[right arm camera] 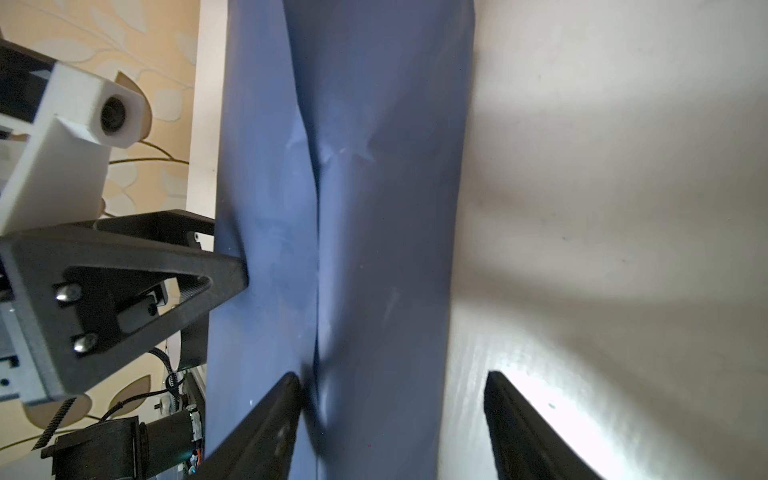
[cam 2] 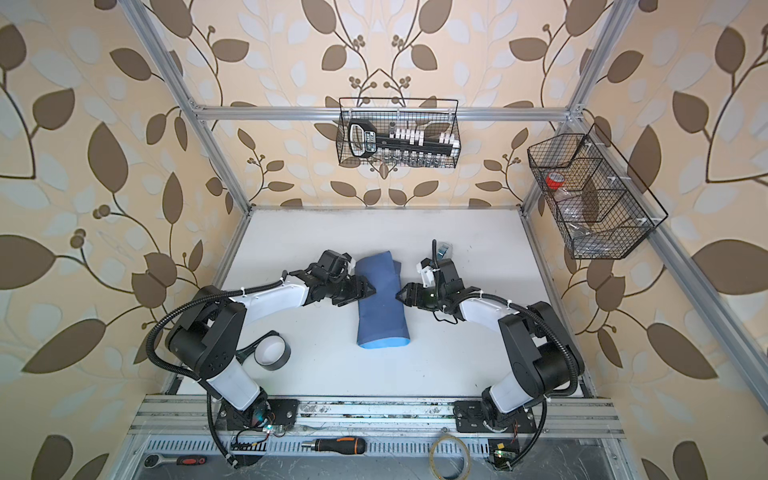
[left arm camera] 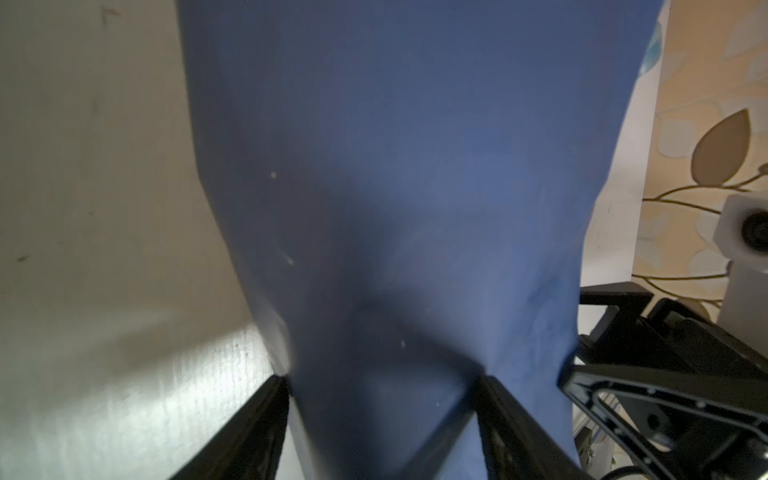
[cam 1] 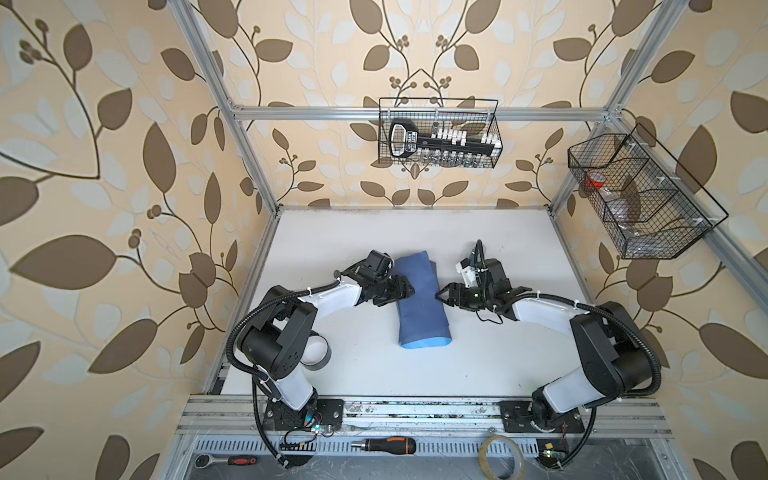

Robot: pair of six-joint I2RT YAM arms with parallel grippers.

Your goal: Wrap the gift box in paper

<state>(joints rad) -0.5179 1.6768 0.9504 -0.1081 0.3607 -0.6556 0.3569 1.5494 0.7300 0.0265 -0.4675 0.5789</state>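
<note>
The paper [cam 1: 419,303] [cam 2: 380,303] lies folded into a long dusky-blue bundle mid-table, its light-blue face showing at the front end. The gift box is hidden under it. My left gripper [cam 1: 405,291] [cam 2: 368,289] is at the bundle's left edge. In the left wrist view this gripper [left arm camera: 383,380] is open, its jaws apart with the paper [left arm camera: 415,187] bulging between them. My right gripper [cam 1: 442,295] [cam 2: 402,296] is at the right edge. In the right wrist view it [right arm camera: 392,376] is open, with one finger on the paper [right arm camera: 374,208] by a fold seam and the other over bare table.
A grey tape roll [cam 1: 318,351] lies by the left arm's base, and a small tape dispenser [cam 2: 444,249] stands behind the right wrist. Wire baskets [cam 1: 440,133] [cam 1: 640,195] hang on the back and right frame. A screwdriver [cam 1: 384,444], a ratchet [cam 1: 226,460] and a clear tape ring [cam 1: 500,457] lie on the front rail.
</note>
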